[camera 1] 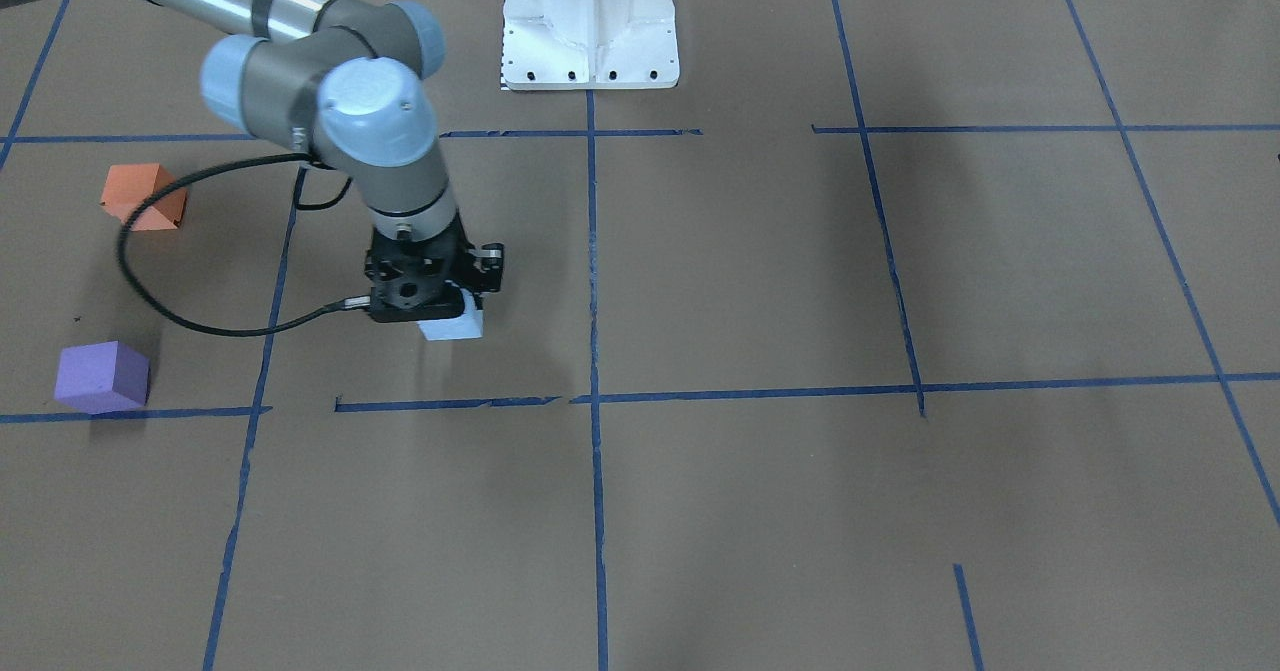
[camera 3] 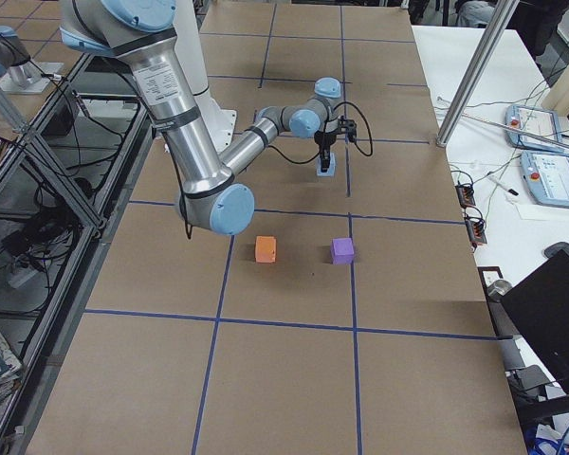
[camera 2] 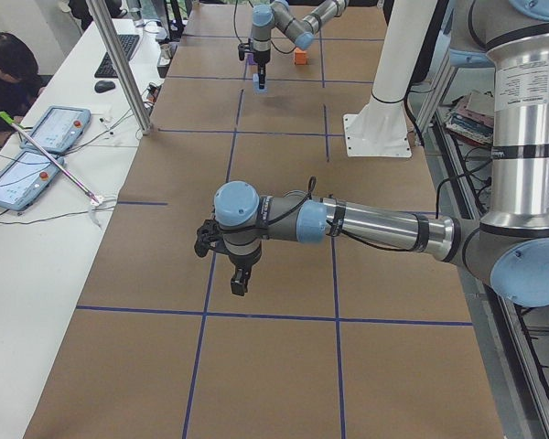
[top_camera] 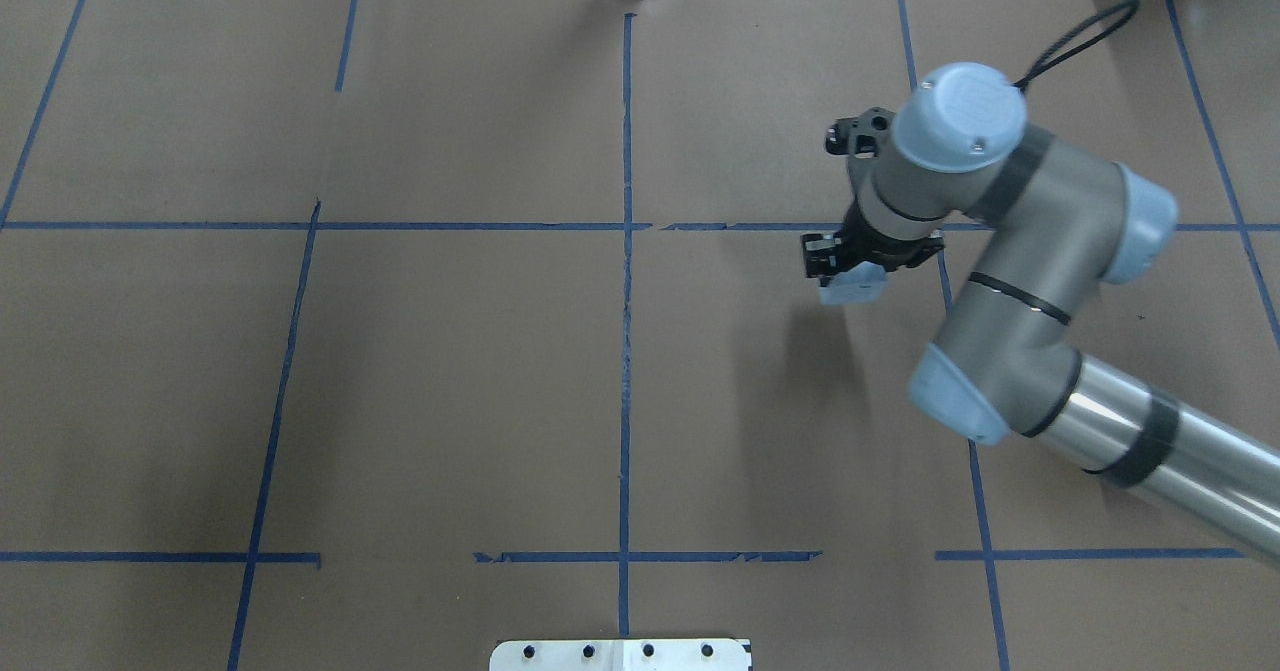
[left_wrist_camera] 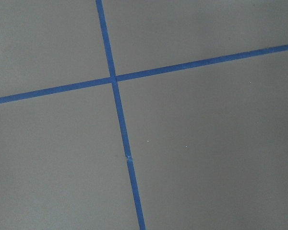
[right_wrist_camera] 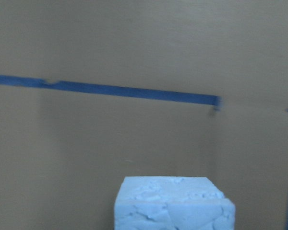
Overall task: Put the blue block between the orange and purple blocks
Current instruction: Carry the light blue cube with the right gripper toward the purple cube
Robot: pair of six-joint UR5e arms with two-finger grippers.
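Observation:
My right gripper (camera 1: 436,303) is shut on the light blue block (camera 1: 452,326), which sticks out below the black fingers just above the table. The block also shows in the overhead view (top_camera: 853,285) and at the bottom of the right wrist view (right_wrist_camera: 173,203). The orange block (camera 1: 144,196) and the purple block (camera 1: 102,377) sit apart on the table beyond the gripper, also in the exterior right view, orange (camera 3: 266,248) and purple (camera 3: 342,250). The arm hides both in the overhead view. My left gripper (camera 2: 241,279) hangs over bare table. I cannot tell if it is open.
The white robot base (camera 1: 590,21) stands at the table's middle edge. Blue tape lines (left_wrist_camera: 117,110) cross the brown table. A white side bench with tablets (camera 2: 37,151) and a metal pole (camera 2: 119,64) runs along the far side.

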